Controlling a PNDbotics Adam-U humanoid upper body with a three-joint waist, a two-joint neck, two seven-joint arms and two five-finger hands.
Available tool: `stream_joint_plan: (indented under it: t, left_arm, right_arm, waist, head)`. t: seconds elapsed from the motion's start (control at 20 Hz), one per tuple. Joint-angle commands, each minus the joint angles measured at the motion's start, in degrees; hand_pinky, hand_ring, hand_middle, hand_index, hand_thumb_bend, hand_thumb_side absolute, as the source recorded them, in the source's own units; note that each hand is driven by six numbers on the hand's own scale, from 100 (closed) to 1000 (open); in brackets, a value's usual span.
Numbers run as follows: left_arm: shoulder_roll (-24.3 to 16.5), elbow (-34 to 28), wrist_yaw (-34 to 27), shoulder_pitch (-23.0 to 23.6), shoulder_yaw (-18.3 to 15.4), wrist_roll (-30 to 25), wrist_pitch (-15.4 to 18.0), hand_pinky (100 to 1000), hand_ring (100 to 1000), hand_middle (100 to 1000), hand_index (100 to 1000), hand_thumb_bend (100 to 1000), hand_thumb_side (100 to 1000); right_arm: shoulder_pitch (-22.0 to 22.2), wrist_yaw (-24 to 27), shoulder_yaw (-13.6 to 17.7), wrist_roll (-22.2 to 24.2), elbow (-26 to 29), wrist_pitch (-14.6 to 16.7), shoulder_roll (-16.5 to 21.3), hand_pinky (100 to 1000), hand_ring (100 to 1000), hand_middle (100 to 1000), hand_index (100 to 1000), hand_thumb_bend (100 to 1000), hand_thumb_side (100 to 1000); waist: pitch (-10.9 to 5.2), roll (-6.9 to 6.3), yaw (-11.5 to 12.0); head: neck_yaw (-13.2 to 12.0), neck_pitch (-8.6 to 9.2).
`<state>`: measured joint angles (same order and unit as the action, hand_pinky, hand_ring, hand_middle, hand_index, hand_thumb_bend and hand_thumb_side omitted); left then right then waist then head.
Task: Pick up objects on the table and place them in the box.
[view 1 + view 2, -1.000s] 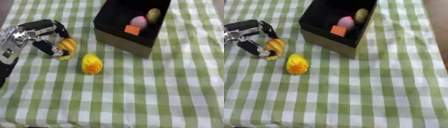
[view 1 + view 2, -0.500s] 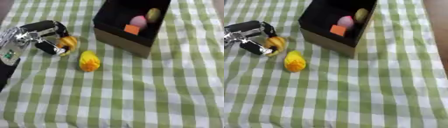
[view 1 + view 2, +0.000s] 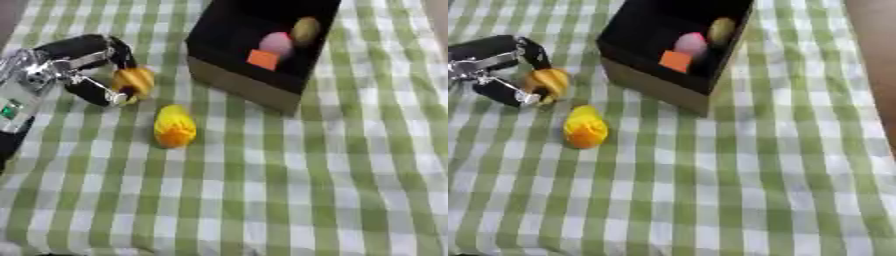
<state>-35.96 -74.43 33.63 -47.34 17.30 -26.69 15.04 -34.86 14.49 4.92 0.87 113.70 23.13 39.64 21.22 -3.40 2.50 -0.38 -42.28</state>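
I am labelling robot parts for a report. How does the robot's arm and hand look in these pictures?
Only the left hand shows. Its fingers are black and rounded, and the wrist behind is silver metal with visible joints. The forearm is black, with a small green mark near the picture's edge.

A soft, matt woven cloth in green and white checks [image 3: 289, 175] covers the table, lying almost flat. The open rectangular box [image 3: 241, 85] has matt black inner walls and a dull brown, cardboard-like outer side. The left hand [image 3: 83, 70] is matt black with bright silver metal at its joints. The rounded orange-yellow object [image 3: 133, 81] in its fingers and the yellow oval object [image 3: 174, 126] look textured, the first ridged and the second crinkled.
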Motion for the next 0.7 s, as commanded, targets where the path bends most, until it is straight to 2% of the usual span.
stream_joint_plan:
  t: [0.05,0.3,0.7]
  left_arm:
    - [-3.1,-3.1,-1.3,-0.8,-1.6,0.4,-1.1,742,633,597,620,100,171]
    - [-3.9,-4.7,-2.0,-3.6,-3.8,1.9,-2.3,746,631,605,612,100,146]
    - [-0.5,0.7,-0.9,-11.3,-4.9,2.4,-1.3,750,631,613,612,100,137]
  right_arm:
    - [-0.9,0.2,0.5,-0.5,0.9,0.0,2.0,833,847,582,845,100,534]
    - [-1.2,0.3,0.5,-1.0,0.9,0.2,2.3,832,844,585,845,100,536]
    - [-2.0,0.6,0.2,-1.3,0.9,0.2,2.6,830,841,588,844,100,538]
  waist:
    - [-1.71,0.15,0.1]
    - [-2.04,-0.03,0.2]
    - [-2.3,-0.56,-0.2]
  head:
    - [0.1,0.29]
    - [0.2,0.23]
    - [0.0,0.56]
